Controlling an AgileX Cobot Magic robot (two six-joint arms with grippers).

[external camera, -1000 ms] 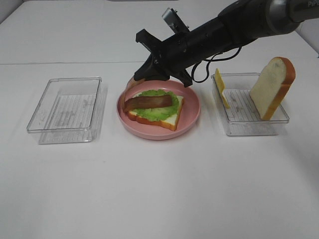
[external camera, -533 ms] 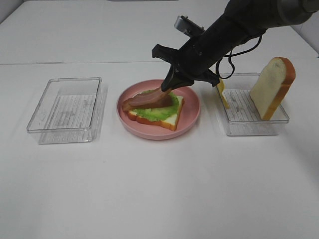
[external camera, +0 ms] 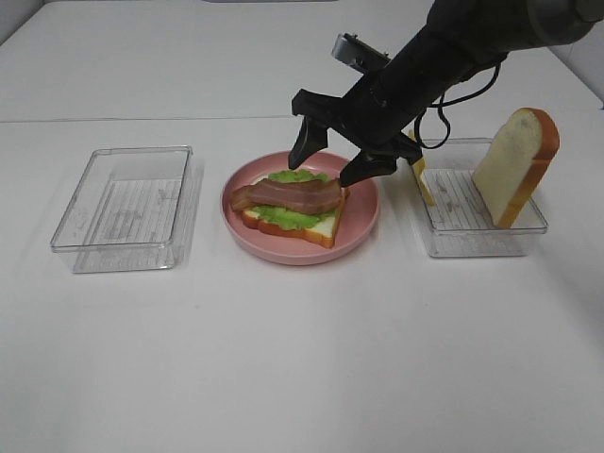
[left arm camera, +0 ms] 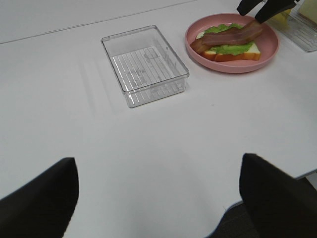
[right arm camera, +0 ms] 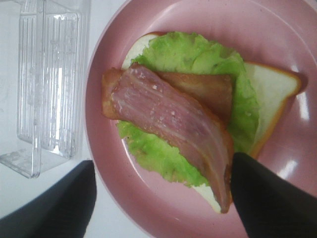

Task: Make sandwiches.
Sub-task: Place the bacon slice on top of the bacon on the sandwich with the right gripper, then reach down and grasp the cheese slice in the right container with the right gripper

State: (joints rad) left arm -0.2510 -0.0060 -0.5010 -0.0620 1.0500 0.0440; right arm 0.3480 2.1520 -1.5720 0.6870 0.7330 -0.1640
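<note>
On the pink plate [external camera: 359, 226] lies an open sandwich [external camera: 289, 206]: one white bread slice, green lettuce and two bacon strips [right arm camera: 168, 119], the upper strip crossing the lower one. My right gripper [external camera: 337, 156] hangs just above the sandwich's far side, open, with nothing between its fingers [right arm camera: 267, 198]. A second bread slice [external camera: 517, 165] stands upright in the right clear tray [external camera: 472, 241], and a yellow cheese slice [external camera: 417, 168] leans at that tray's left end. My left gripper [left arm camera: 158, 198] is open and empty over bare table, well short of the plate [left arm camera: 232, 67].
An empty clear tray [external camera: 123, 208] sits left of the plate, also seen in the left wrist view as the clear tray [left arm camera: 144, 64]. White tabletop surrounds everything; its near edge shows in the left wrist view.
The right gripper brought a second bacon strip onto the lettuce, then opened and let it go. The strip now lies across the first one. The left arm has not moved.
</note>
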